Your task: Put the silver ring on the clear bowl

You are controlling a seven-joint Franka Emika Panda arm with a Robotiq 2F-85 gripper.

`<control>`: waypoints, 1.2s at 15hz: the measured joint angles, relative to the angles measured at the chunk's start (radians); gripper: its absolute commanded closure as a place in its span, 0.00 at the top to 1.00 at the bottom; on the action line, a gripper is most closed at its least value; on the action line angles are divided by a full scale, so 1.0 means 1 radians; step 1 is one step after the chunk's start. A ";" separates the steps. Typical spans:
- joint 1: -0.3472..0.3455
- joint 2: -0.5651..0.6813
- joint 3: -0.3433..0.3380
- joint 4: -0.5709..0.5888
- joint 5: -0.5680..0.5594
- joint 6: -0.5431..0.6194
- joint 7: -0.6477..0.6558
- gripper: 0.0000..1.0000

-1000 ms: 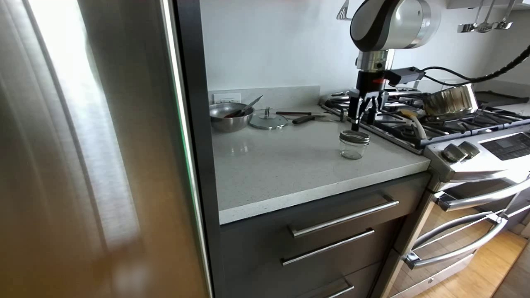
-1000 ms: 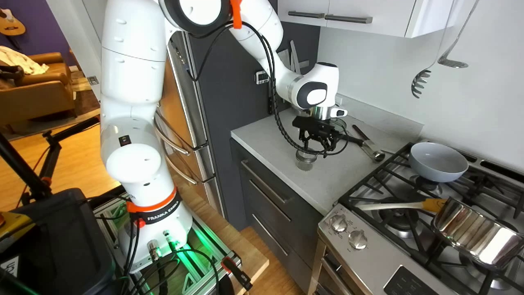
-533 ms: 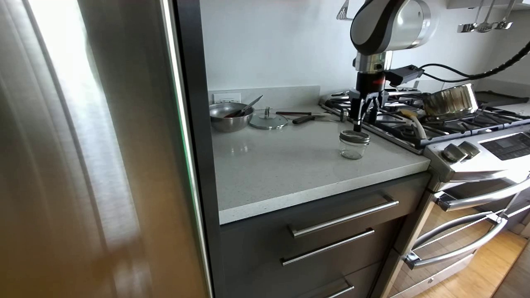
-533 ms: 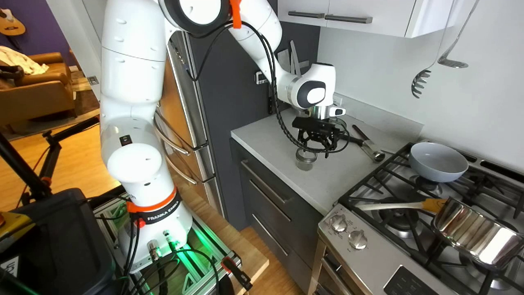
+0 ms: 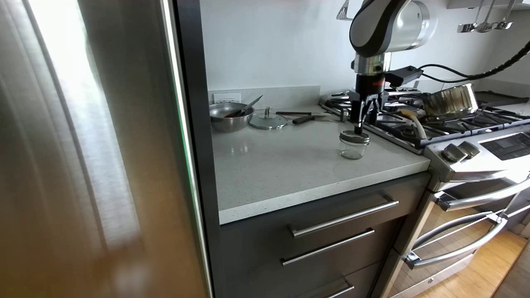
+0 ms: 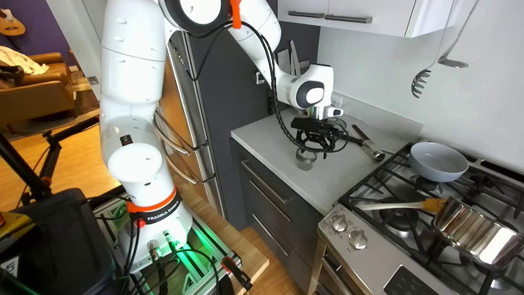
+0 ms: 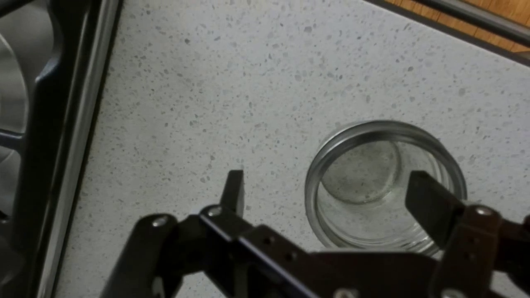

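Note:
The silver ring [image 7: 312, 190] sits on the rim of the clear bowl [image 7: 360, 171], which stands upright on the counter. The ring also shows on the bowl in both exterior views [image 5: 354, 140] [image 6: 306, 158], with the glass bowl [image 5: 351, 152] [image 6: 304, 166] below it. My gripper [image 7: 327, 173] is open and holds nothing. In the wrist view one fingertip overlaps the ring's opening and the other is over bare counter to the left. In an exterior view the gripper [image 5: 364, 127] is just above the ring; I cannot tell whether the near fingertip dips inside it.
The stove [image 5: 426, 140] borders the counter, with a steel pot [image 5: 451, 101] and a grey-blue bowl [image 6: 438, 162] on it. A steel bowl [image 5: 230, 124], a glass lid [image 5: 268, 121] and utensils [image 5: 304, 119] lie along the back. The counter's front edge [image 5: 323, 190] is near.
My open gripper has shifted slightly sideways and opened a little wider. The ring and the clear bowl have not moved.

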State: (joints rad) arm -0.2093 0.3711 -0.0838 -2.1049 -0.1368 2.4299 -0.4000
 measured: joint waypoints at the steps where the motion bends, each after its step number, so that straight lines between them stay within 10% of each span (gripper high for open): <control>1: 0.001 0.000 0.000 -0.002 0.000 -0.001 0.000 1.00; 18: 0.001 0.001 0.012 -0.018 0.002 -0.007 -0.033 1.00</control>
State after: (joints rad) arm -0.2086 0.3716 -0.0720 -2.1226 -0.1348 2.4231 -0.4331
